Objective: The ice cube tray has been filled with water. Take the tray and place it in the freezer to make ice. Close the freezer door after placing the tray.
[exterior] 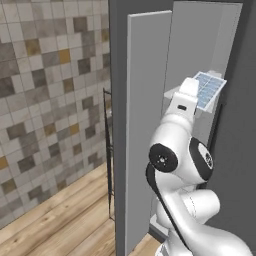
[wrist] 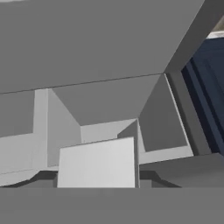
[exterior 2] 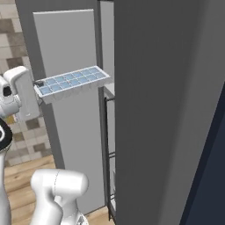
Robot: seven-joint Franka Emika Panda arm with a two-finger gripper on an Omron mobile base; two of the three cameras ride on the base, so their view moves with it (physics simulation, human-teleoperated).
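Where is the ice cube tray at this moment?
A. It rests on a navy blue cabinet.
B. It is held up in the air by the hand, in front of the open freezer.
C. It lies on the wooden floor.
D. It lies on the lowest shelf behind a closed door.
B: the ice cube tray is carried at one end by the hand, raised before the open freezer, its door swung outward.

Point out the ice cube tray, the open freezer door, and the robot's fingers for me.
ice cube tray (exterior 2: 72,82), right base view, middle cells.
freezer door (exterior: 148,100), left base view, pale inner face.
fingers (exterior 2: 39,83), right base view, dark tip at tray's near end.
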